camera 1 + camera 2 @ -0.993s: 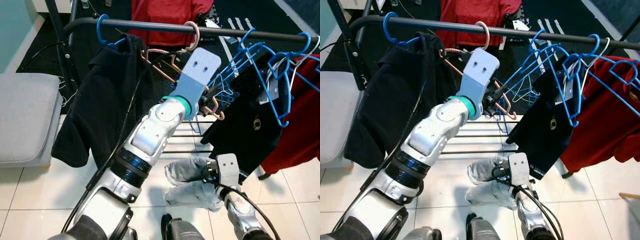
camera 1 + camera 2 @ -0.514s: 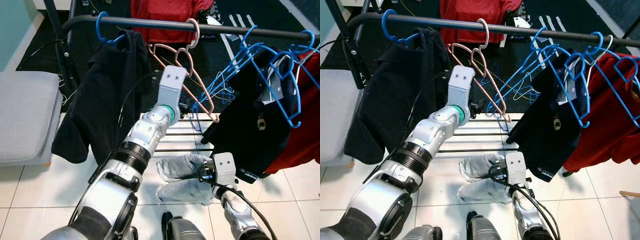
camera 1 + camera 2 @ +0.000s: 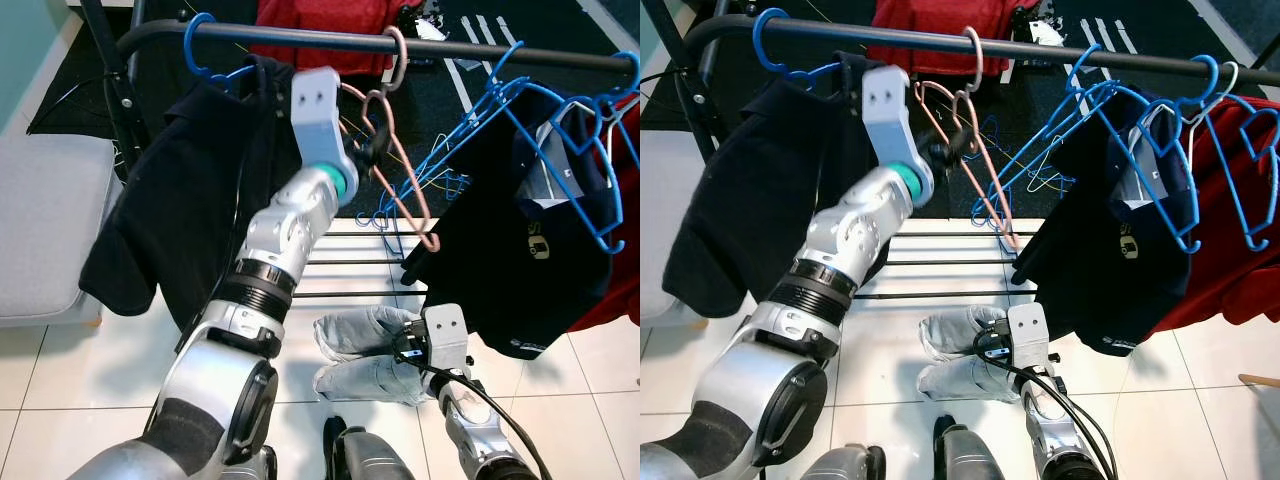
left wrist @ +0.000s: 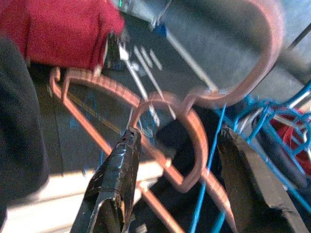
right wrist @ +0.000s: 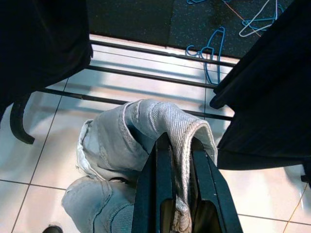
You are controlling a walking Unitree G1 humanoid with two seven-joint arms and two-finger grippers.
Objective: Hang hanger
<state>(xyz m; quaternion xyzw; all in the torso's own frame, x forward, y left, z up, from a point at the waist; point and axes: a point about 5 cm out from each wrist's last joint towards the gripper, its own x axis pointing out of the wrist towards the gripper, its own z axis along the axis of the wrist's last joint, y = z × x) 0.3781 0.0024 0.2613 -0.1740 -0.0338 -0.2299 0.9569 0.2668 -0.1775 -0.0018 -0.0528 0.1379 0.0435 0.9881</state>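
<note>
A pink hanger (image 3: 395, 150) hangs by its hook (image 3: 397, 55) on the black rail (image 3: 300, 38). My left gripper (image 3: 372, 150) is raised just under the rail beside the hanger's neck. In the left wrist view it (image 4: 179, 136) is open, and the hanger's neck (image 4: 194, 126) passes between its black fingers (image 4: 116, 179) without being clamped. Low in front of me, my right gripper (image 5: 182, 150) is shut on a bunched grey garment (image 5: 121, 136), which hangs over the white tiles (image 3: 365, 350).
A black jacket (image 3: 190, 200) on a blue hanger hangs left of the pink one. A navy garment (image 3: 520, 250) on several blue hangers hangs to the right, with red clothing (image 3: 1230, 250) beyond. A grey cushion (image 3: 40, 230) sits at left. The rack's lower bars (image 3: 340, 265) cross the floor.
My left arm has swung left, bringing its open gripper to the hanger's neck just below the rail. The hanger stays hooked. The right gripper still holds the grey garment.
</note>
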